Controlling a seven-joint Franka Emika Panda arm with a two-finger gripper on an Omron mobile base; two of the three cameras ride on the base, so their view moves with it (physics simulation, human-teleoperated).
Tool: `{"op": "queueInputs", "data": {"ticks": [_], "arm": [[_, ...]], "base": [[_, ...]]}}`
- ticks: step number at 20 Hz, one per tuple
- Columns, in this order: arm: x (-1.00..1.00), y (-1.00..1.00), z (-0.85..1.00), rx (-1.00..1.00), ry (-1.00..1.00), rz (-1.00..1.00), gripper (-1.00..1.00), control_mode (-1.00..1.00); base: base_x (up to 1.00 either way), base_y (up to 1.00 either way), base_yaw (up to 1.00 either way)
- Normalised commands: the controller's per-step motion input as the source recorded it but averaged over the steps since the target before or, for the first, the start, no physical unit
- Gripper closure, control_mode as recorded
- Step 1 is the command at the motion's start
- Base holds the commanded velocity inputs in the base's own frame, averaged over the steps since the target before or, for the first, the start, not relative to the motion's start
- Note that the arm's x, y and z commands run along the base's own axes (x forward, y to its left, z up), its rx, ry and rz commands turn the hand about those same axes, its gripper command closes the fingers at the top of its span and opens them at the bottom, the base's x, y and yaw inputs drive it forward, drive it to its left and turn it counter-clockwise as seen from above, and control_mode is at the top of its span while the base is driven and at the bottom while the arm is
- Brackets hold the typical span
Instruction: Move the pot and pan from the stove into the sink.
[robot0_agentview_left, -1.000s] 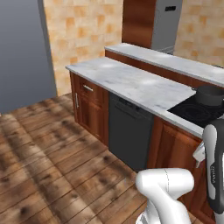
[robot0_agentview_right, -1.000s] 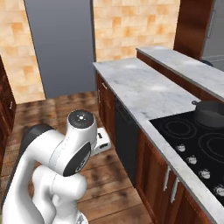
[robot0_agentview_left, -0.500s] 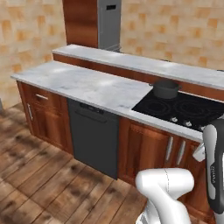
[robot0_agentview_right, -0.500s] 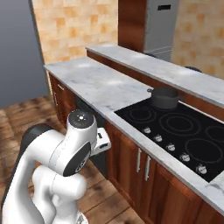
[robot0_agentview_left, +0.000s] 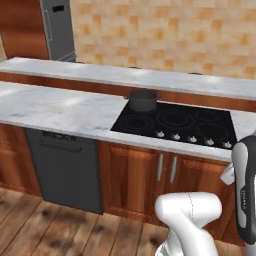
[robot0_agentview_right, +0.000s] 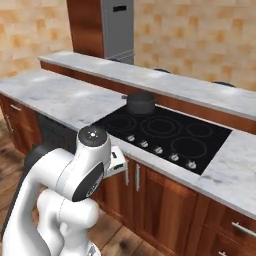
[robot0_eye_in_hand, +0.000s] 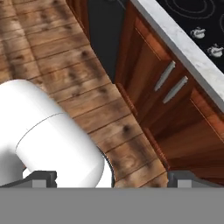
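The gripper (robot0_eye_in_hand: 113, 178) is tucked low against the robot's body, its two dark tips well apart with nothing between them, so the jaws stand open and empty. The hand looks down at the wooden floor (robot0_eye_in_hand: 65, 65) and the cabinet front below the counter. Outward from there, at about 1 o'clock in the hand view, the marble counter edge (robot0_eye_in_hand: 183, 52) runs past the stove's front. The pot (robot0_agentview_left: 142, 100) sits on the stove (robot0_agentview_left: 175, 122) at its 10 o'clock corner, over the far left burner, near the raised back ledge (robot0_agentview_left: 150, 77) and well apart from the hand. I judge the step in hand to be the approach to the pot. To do it well, the arm should unfold upward first and clear the counter edge before it reaches forward. It should then come down over the pot from above and close on the rim or a loop handle, not push at the wall, since a round pot on smooth glass would likely slide. Counted: one pot, five ring burners, five knobs (robot0_agentview_right: 158, 149) in the front row, two door handles (robot0_agentview_left: 159, 167) under the stove, one dark dishwasher (robot0_agentview_left: 62, 170) at the stove's 8 o'clock
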Motion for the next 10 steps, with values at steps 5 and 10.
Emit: {"op": "queueInputs", "data": {"ticks": [5,10], "arm": [[0.0,0.0,0.0,0.0,0.0,0.0,-1.0,1.0],[0.0,0.0,0.0,0.0,0.0,0.0,-1.0,1.0]], "base": [[0.0,-0.12,-0.49],[0.0,-0.17,-0.46]]}}
